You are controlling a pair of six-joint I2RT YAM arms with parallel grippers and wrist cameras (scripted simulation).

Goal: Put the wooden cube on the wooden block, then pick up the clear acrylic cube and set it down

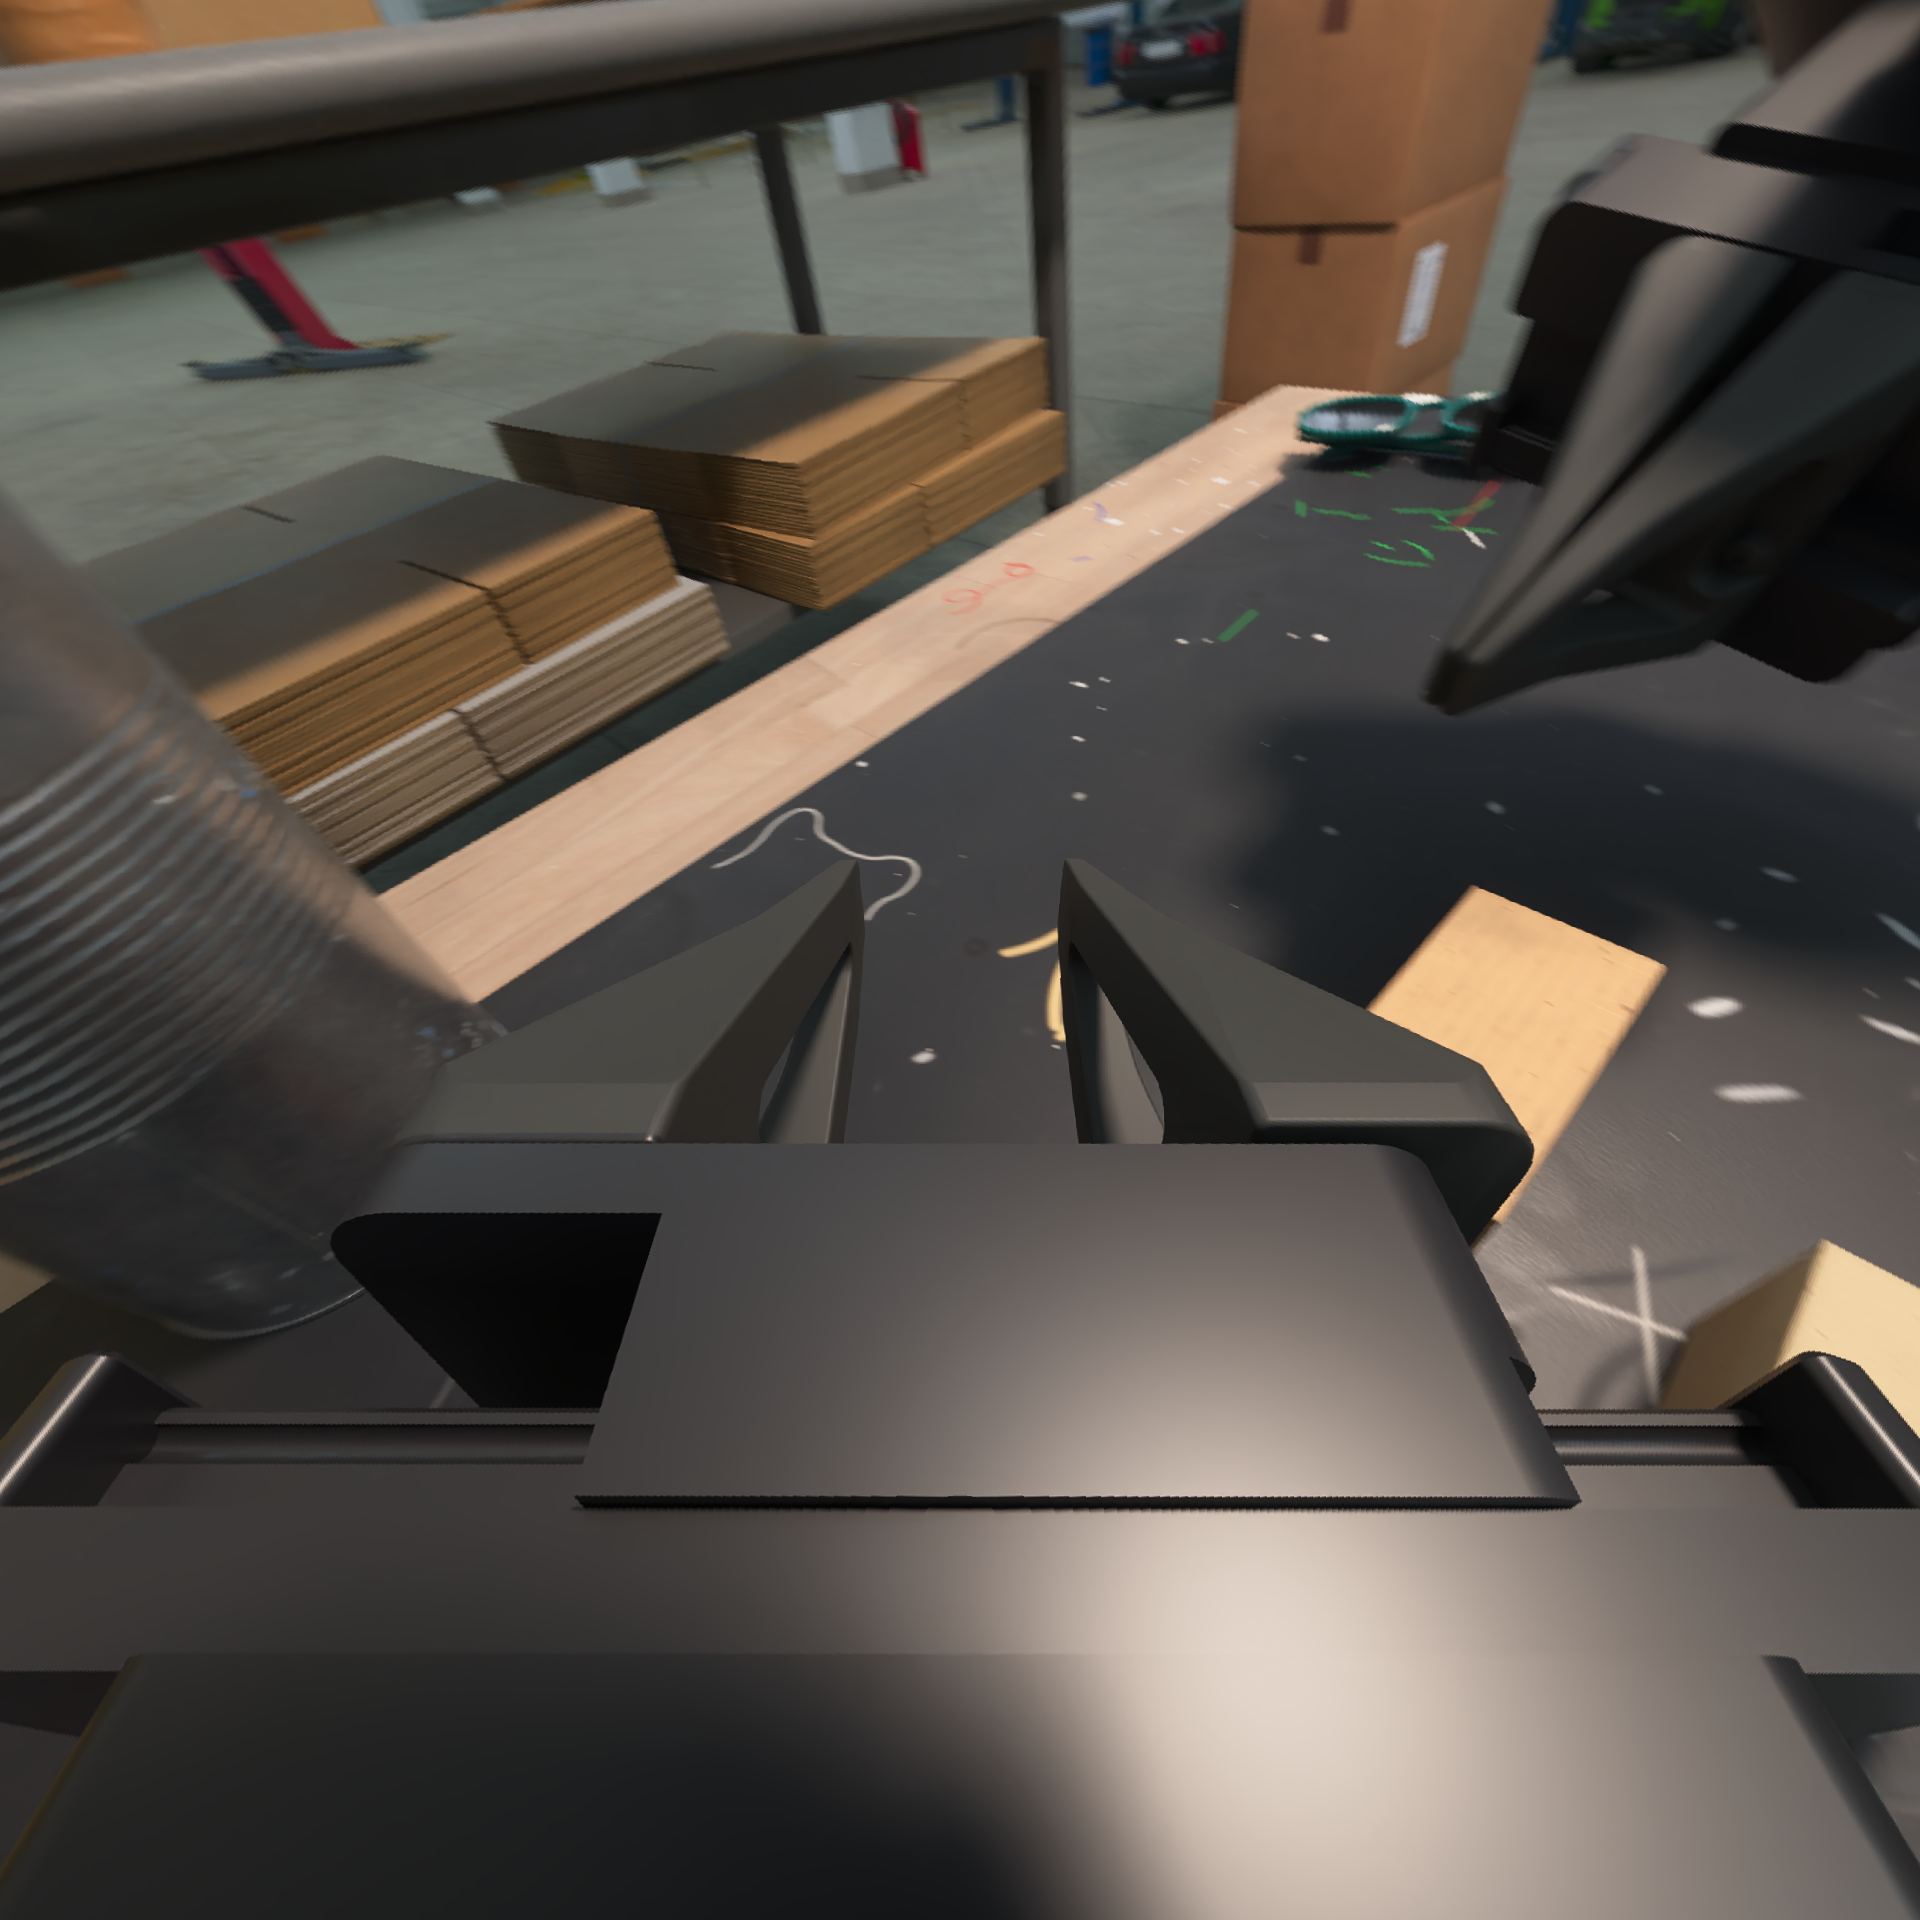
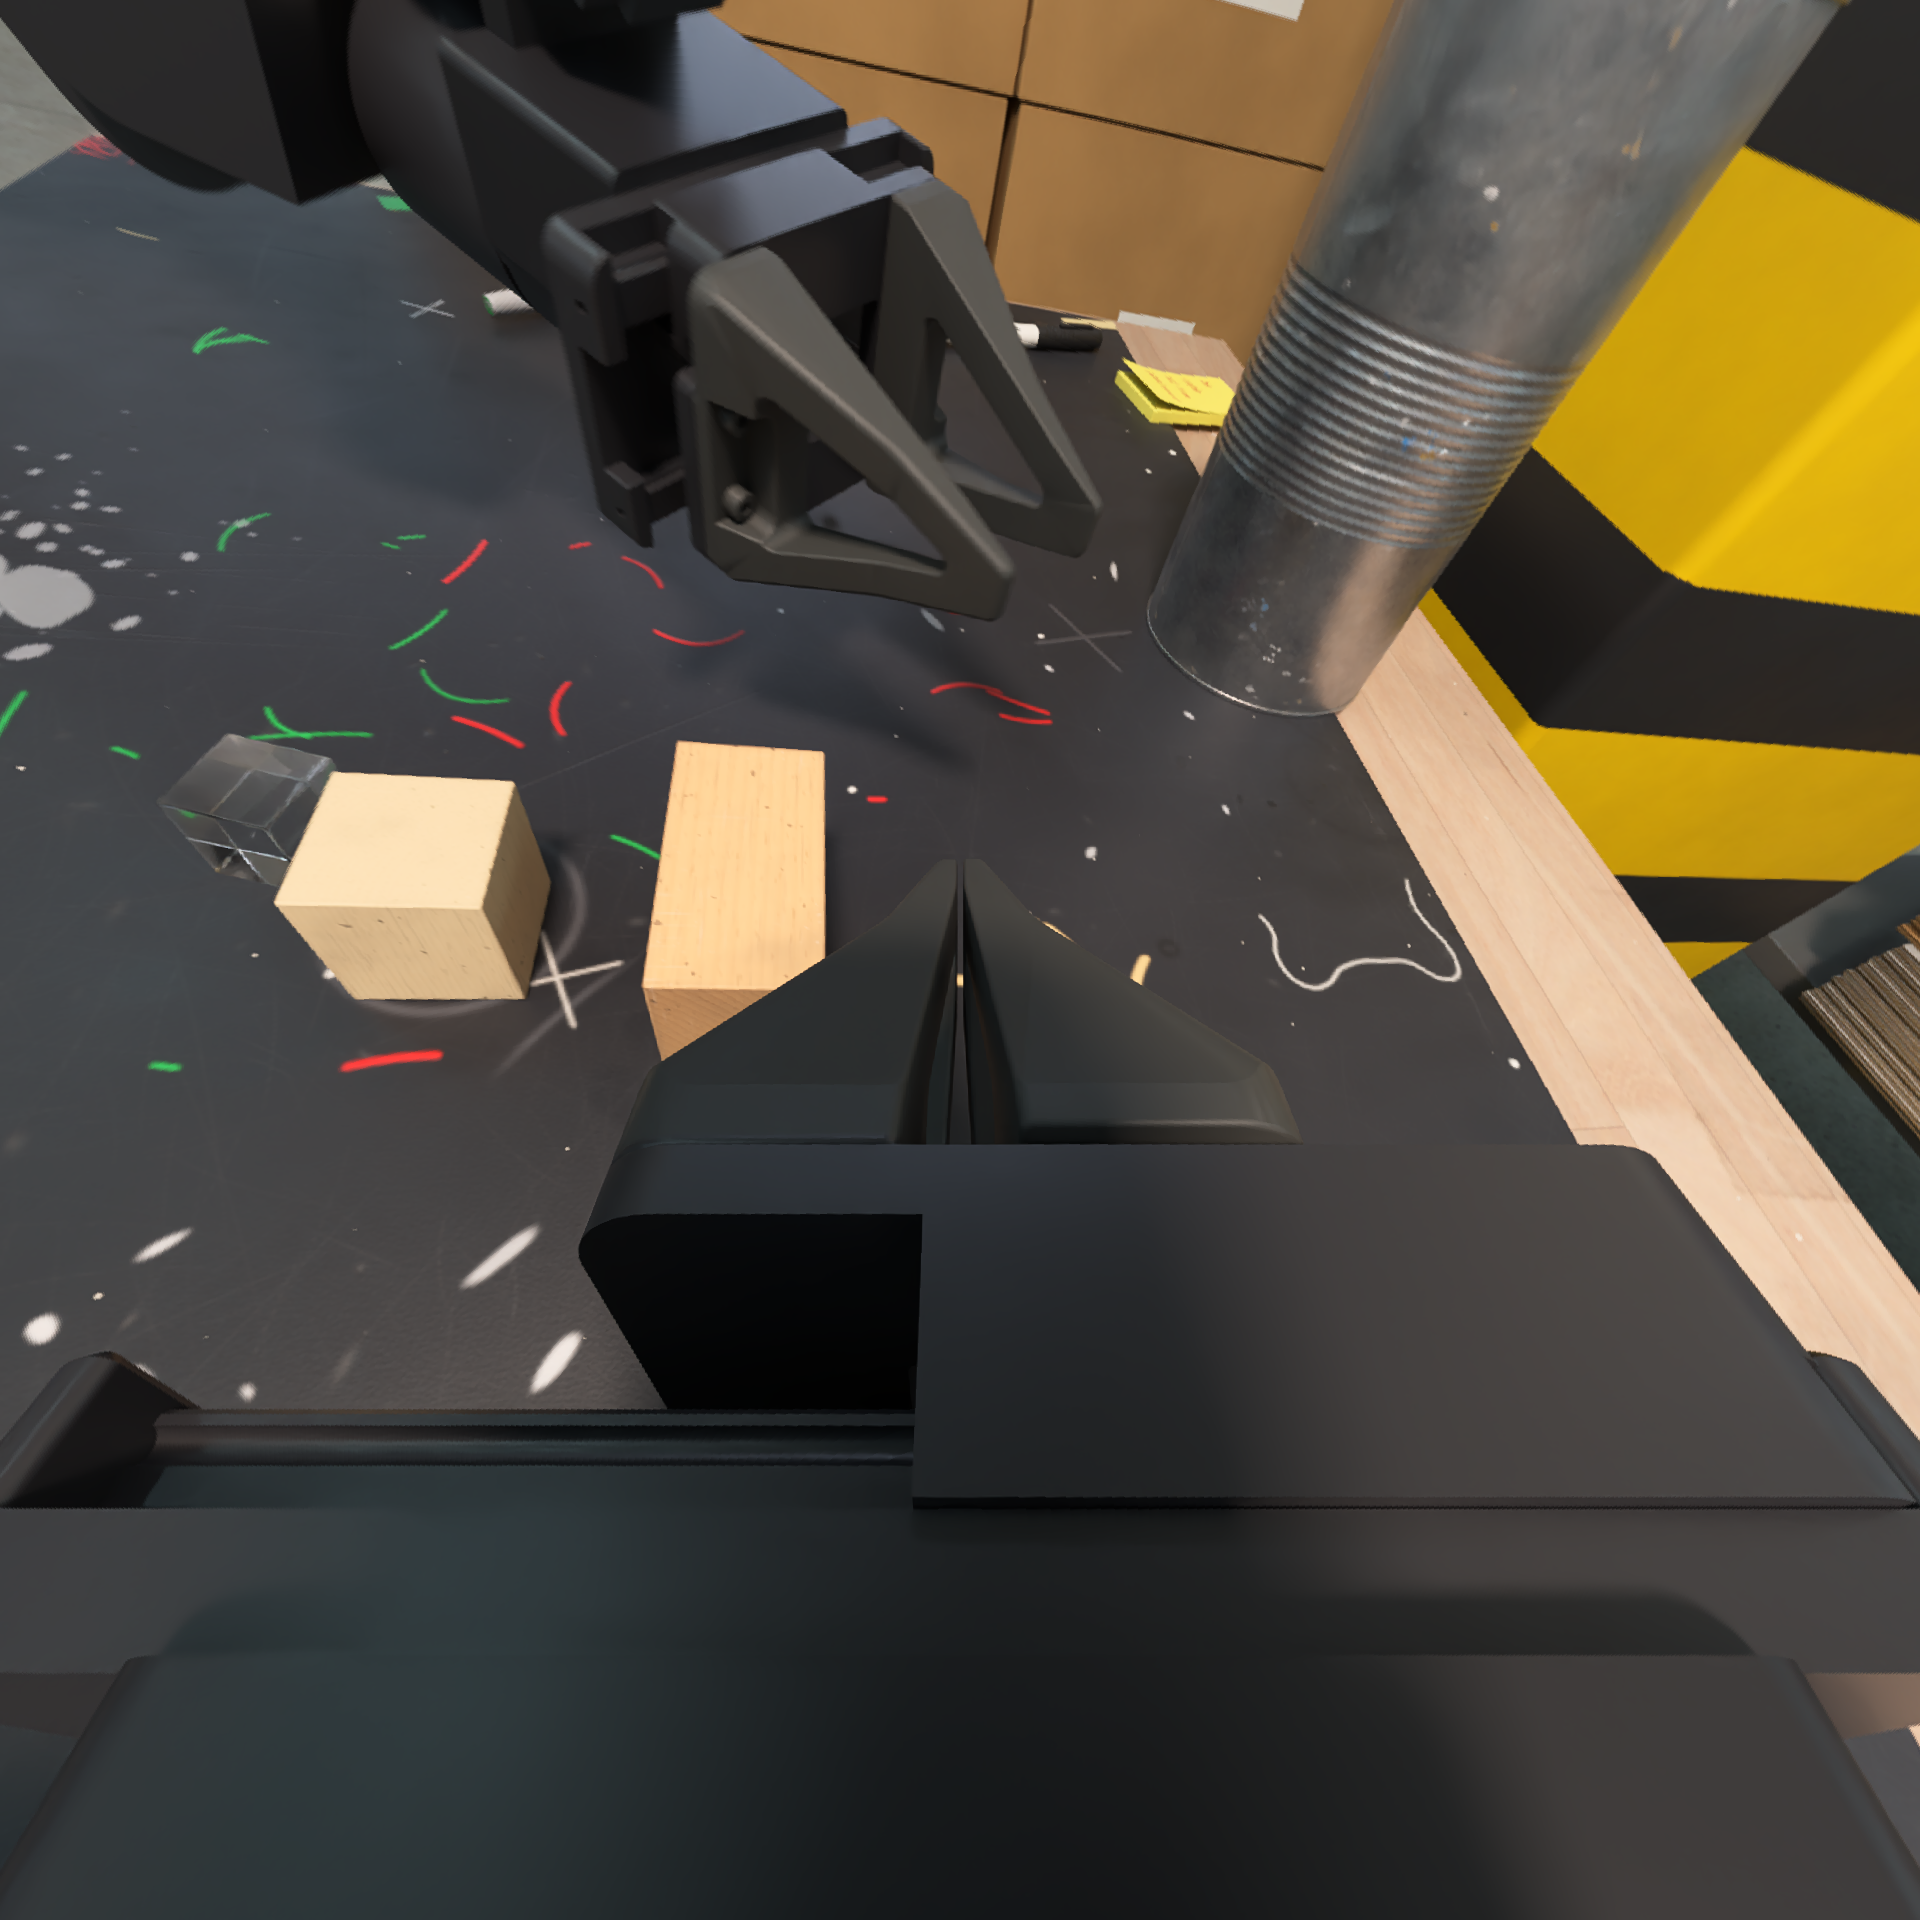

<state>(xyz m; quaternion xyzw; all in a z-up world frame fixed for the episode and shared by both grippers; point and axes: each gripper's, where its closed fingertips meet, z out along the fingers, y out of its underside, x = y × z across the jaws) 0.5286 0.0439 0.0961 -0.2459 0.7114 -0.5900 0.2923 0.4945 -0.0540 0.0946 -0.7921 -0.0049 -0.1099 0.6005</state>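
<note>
Three task pieces lie on the dark paint-flecked mat [image 2: 312,1195] in the right wrist view: one pale wooden cube [image 2: 416,883] at centre left, one long pale wooden block [image 2: 738,862] lying flat just right of it with a narrow gap between them, and one small clear acrylic cube [image 2: 244,805] at the wooden cube's upper-left corner, so close that I cannot tell whether they touch. The wooden cube sits on the mat, not on the block. Two grippers are in view. The right gripper [image 2: 961,883], at frame centre, has its fingers pressed together on nothing, its left finger covering the block's lower right corner. The left gripper [image 2: 997,561] hangs over the mat in the upper middle, above and beyond the block; in the left wrist view [image 1: 961,883] its fingers stand apart and empty. One threaded grey metal pipe [image 2: 1382,436] stands at upper right on the mat's edge, beside the left gripper. One yellow pad of sticky notes [image 2: 1174,395] lies past it. Brown cardboard boxes [image 2: 1122,177] are stacked behind the table, and a green pair of scissors [image 1: 1382,421] lies at the upper right of the left wrist view.
</note>
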